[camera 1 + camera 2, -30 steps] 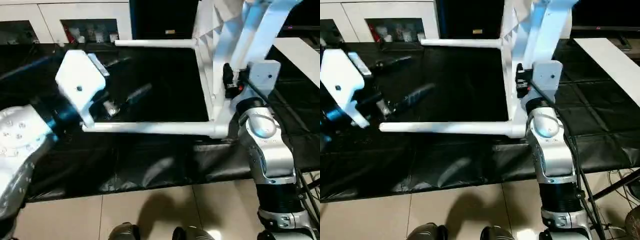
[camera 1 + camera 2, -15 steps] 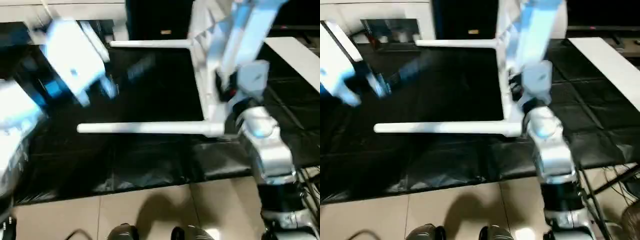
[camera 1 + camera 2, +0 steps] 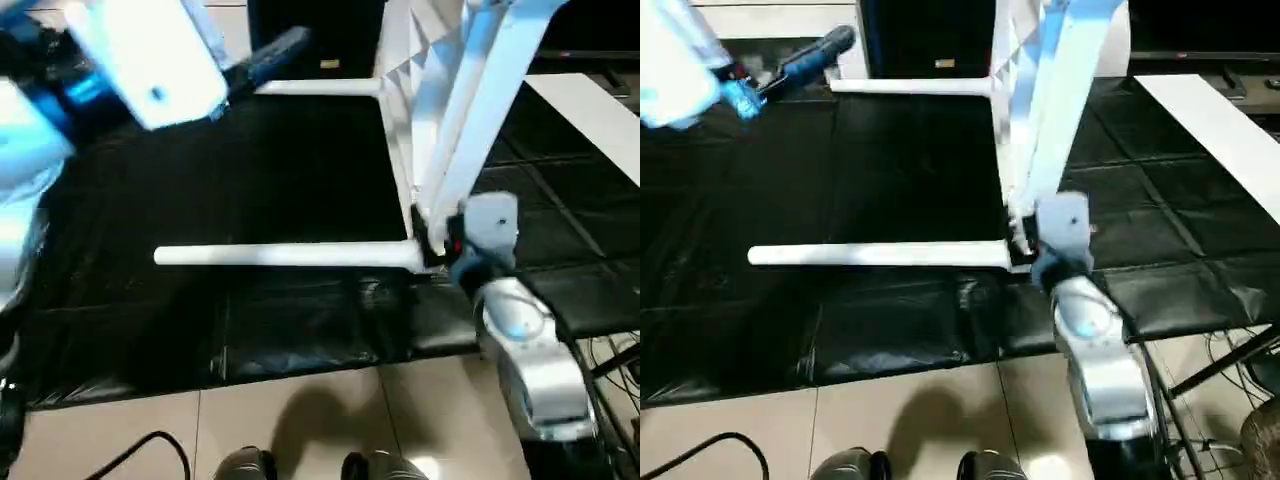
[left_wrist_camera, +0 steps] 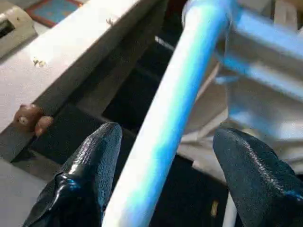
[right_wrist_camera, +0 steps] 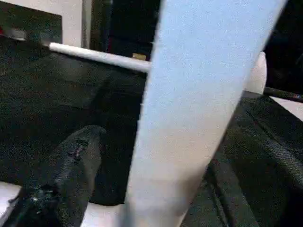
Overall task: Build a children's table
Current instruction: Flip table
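Our right end effector (image 3: 437, 238) sits low at the table's (image 3: 400, 150) near corner; whether its fingers are spread we cannot tell. Our left end effector (image 4: 165, 179) is raised at the far left with fingers (image 4: 90, 165) spread wide, a white leg (image 4: 175, 109) between them and untouched. The table lies tipped on its side on the black bench (image 3: 120, 320), two legs (image 3: 285, 256) pointing left (open mat between them). The bench's front edge meets tiled floor (image 3: 300, 420).
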